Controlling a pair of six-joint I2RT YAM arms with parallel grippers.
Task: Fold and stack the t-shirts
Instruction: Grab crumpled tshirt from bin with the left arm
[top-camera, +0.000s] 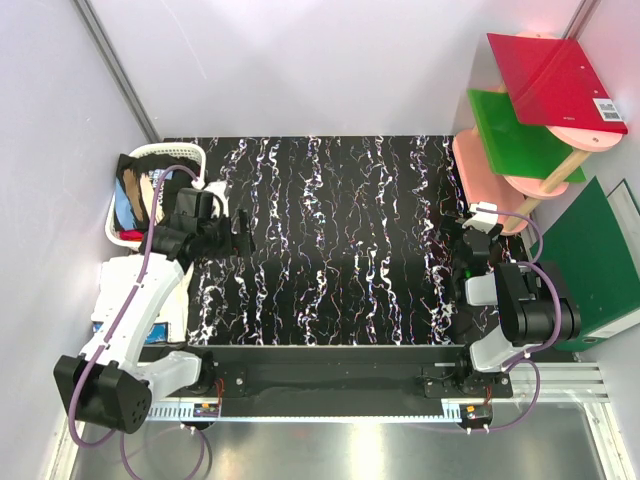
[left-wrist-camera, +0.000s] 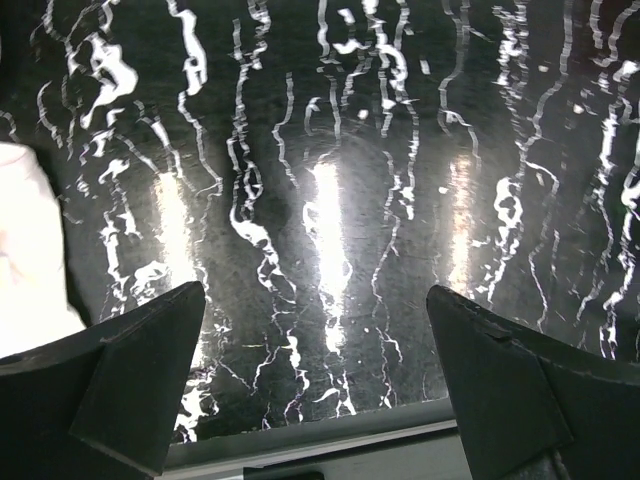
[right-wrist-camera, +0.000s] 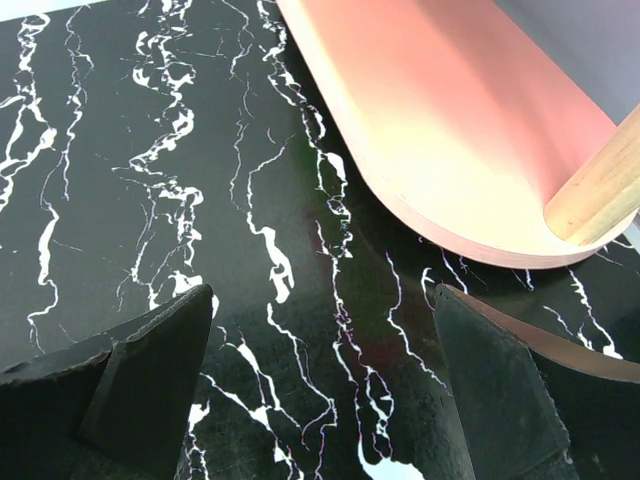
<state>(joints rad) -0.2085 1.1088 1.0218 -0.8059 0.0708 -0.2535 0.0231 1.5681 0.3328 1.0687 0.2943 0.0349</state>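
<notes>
The t-shirts (top-camera: 135, 195) lie crumpled in the white slatted basket (top-camera: 185, 152) at the table's left edge; I see black cloth with blue and tan, and a bit of red (top-camera: 130, 236) low down. My left gripper (top-camera: 242, 230) is open and empty just right of the basket, over bare tabletop; in the left wrist view (left-wrist-camera: 315, 300) its jaws stand wide apart with only the marble between them. My right gripper (top-camera: 450, 238) is open and empty near the right edge; in the right wrist view (right-wrist-camera: 322, 295) it hangs over the table.
The table (top-camera: 330, 250) is black marble with white veins. A pink shelf stand (top-camera: 480, 165) with green (top-camera: 520, 135) and red (top-camera: 555, 80) boards stands at the far right; its pink base (right-wrist-camera: 450, 110) lies just ahead of my right gripper. A white object (left-wrist-camera: 30, 260) shows at the left.
</notes>
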